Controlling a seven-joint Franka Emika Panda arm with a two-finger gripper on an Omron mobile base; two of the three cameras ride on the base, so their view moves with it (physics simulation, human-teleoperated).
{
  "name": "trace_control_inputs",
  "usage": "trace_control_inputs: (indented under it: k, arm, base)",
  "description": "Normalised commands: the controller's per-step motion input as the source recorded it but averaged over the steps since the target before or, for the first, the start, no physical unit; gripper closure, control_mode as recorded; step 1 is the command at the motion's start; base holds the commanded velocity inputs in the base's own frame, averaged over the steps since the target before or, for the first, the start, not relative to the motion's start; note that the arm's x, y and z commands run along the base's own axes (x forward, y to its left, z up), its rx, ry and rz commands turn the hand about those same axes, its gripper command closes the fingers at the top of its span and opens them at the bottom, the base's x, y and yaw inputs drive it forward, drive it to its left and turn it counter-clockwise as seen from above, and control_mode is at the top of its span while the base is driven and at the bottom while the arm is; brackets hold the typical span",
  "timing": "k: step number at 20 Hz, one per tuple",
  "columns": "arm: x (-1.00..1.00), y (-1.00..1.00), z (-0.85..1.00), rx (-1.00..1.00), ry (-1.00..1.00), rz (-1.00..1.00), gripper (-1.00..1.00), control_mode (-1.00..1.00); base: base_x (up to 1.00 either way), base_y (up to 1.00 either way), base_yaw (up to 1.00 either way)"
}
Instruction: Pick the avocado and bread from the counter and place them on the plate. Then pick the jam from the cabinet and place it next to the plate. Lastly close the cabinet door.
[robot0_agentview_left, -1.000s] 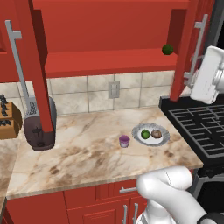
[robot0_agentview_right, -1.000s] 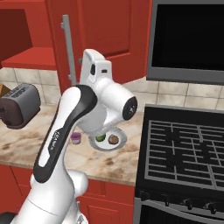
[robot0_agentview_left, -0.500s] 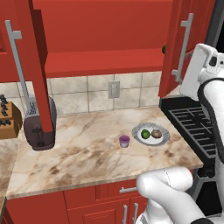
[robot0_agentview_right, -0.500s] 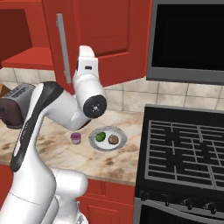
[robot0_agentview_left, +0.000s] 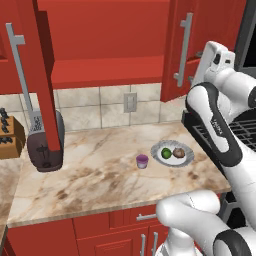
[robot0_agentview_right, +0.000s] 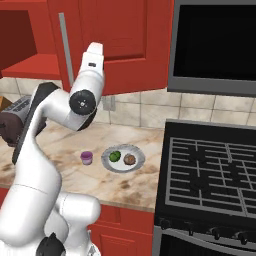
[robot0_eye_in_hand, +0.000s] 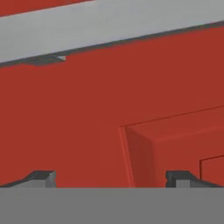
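The white fluted plate (robot0_agentview_left: 187, 158) (robot0_agentview_right: 139, 163) sits on the marble counter (robot0_agentview_left: 95, 175) and carries the green avocado (robot0_agentview_left: 166, 153) (robot0_agentview_right: 114, 156) and the brown bread (robot0_agentview_left: 178, 152) (robot0_agentview_right: 130, 159). The purple jam (robot0_agentview_left: 142, 160) (robot0_agentview_right: 86, 158) stands on the counter just left of the plate. The red cabinet (robot0_agentview_left: 110, 72) stands open above. My gripper (robot0_eye_in_hand: 109, 179) is open and empty, right up against the outer face of the cabinet's right door (robot0_agentview_left: 176, 30) (robot0_agentview_right: 125, 45) (robot0_eye_in_hand: 87, 131), just right of its silver bar handle (robot0_agentview_left: 184, 50) (robot0_agentview_right: 64, 50) (robot0_eye_in_hand: 109, 30).
The cabinet's left door (robot0_agentview_left: 42, 85) hangs open edge-on over a dark toaster (robot0_agentview_left: 45, 145). A knife block (robot0_agentview_left: 10, 135) sits at the far left. A black stove (robot0_agentview_right: 210, 175) adjoins the counter on the right, with a microwave (robot0_agentview_right: 215, 45) above it.
My hand has swung left with the right cabinet door, and the door has turned partway toward shut, now covering the right end of the shelf. Plate, food and jam have not moved.
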Motion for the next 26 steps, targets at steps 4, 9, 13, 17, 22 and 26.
trace_control_inputs:
  k: [4,9,13,17,22,26]
  arm:
    - [0.88,-0.22,0.0,0.0,0.05,-0.17,-1.0,-1.0]
    - [0.89,-0.35,0.0,0.0,0.07,-0.16,-1.0,-1.0]
    - [0.82,-0.3,0.0,0.0,0.06,-0.15,-1.0,-1.0]
    - [0.49,-0.26,0.0,0.0,0.06,-0.13,-1.0,-1.0]
    - [-0.06,0.0,0.08,0.0,0.07,-0.02,-1.0,-1.0]
    - [-0.53,0.0,0.17,0.0,0.02,0.0,-1.0,-1.0]
  base:
    - [0.0,0.0,0.0]
    - [0.0,0.0,0.0]
    - [0.0,0.0,0.0]
    - [0.0,0.0,0.0]
    - [0.0,0.0,0.0]
    - [0.0,0.0,0.0]
